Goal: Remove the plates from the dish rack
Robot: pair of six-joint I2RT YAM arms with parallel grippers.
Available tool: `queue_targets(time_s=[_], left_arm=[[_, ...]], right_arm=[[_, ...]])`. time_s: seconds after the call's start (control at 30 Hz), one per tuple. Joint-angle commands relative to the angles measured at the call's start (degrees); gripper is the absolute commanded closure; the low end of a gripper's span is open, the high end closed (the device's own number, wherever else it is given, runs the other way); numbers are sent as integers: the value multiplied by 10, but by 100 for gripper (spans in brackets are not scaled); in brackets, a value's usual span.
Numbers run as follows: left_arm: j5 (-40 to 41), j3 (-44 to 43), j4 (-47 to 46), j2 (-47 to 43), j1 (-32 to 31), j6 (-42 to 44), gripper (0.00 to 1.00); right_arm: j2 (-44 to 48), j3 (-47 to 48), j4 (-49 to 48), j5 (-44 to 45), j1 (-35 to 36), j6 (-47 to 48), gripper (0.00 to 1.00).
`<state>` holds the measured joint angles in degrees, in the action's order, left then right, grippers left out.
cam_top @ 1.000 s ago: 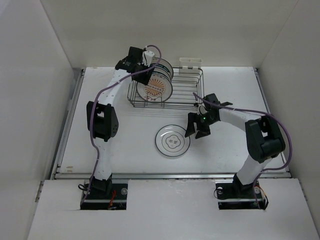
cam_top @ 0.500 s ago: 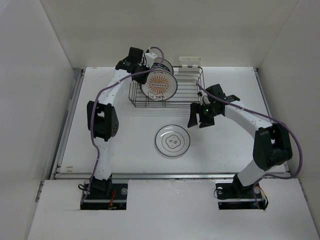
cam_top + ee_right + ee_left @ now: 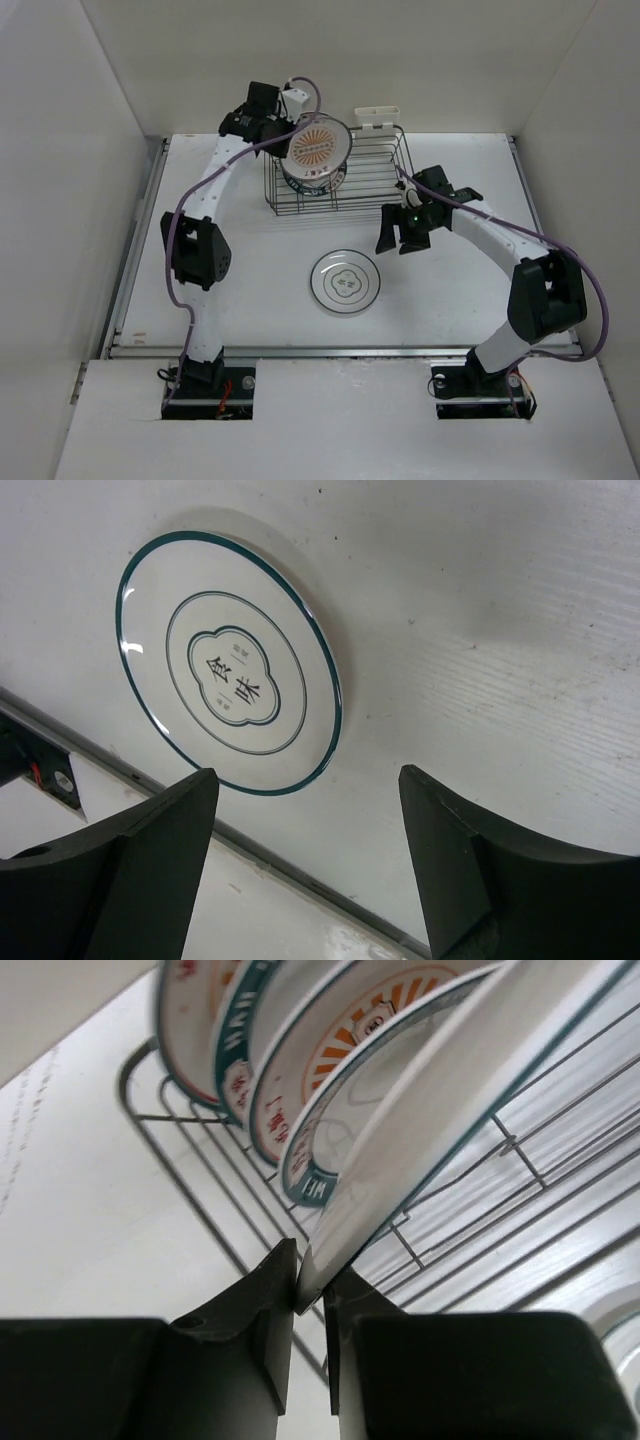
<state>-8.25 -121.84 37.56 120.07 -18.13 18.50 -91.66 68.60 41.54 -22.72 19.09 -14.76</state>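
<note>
Held plate is clamped at its rim by left end effector, upper centre of the top view, over dish rack. Right end effector is spread wide with nothing held, above flower plate laid on surface. Judged stiff, slick, breakable: rim to be gripped deep.

sunburst plate: orange centre, tilted, raised above wire dish rack | other plates: on edge in rack | flower-outline plate: flat on counter, near rack

White table: flower-outline plate lies flat just left of right gripper jaws; dish rack stands below left gripper jaws.
</note>
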Motion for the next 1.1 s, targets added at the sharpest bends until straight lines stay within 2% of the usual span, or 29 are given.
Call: queue_targets(time_s=[0.0, 0.17, 0.3, 0.4, 0.6, 0.8, 0.97, 1.07], left_arm=[[-24, -72, 34, -91, 3, -70, 100], [-29, -123, 104, -121, 3, -92, 100], [-35, -123, 164, -158, 32, -119, 100], [-49, -83, 196, -198, 64, -132, 100], [-73, 23, 283, -271, 117, -108, 100], [-49, 134, 366, -325, 170, -55, 100], [-33, 271, 368, -333, 202, -36, 100], [-27, 352, 340, -333, 209, -36, 100]], right_arm=[[23, 25, 2, -6, -4, 4, 21], [23, 30, 2, -19, -4, 4, 21], [28, 51, -16, -31, -4, 4, 21], [23, 82, -28, -36, -4, -2, 21], [-7, 177, -28, 0, -4, -30, 21], [-33, 291, -53, 113, -41, -96, 18], [-98, 370, -69, 225, -77, -106, 18], [-155, 392, -69, 242, -92, -101, 19]])
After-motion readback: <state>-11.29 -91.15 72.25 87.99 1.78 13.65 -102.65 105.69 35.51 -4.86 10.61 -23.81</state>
